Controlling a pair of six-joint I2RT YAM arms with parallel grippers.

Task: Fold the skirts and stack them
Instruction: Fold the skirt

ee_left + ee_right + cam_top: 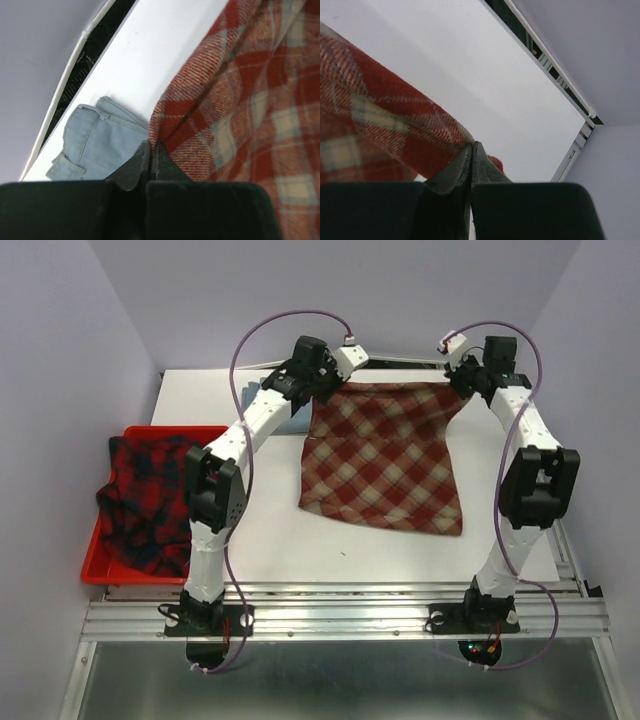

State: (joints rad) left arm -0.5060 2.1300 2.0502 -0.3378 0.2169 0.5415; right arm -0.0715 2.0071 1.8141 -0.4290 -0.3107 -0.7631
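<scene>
A brick-red and cream check skirt (385,455) hangs from both grippers over the middle of the white table. My left gripper (318,390) is shut on its far left corner (156,135). At the far right corner (465,140), my right gripper (462,382) is shut on the cloth too. A light blue denim skirt (97,142) lies folded on the table just left of the left gripper, mostly hidden behind the left arm in the top view. The red and navy plaid skirt (145,505) sits bunched in a red tray on the left.
The red plastic tray (205,432) stands at the table's left edge, partly overhanging. Purple-grey walls close in the left, back and right sides. A metal rail (350,615) runs along the near edge by the arm bases.
</scene>
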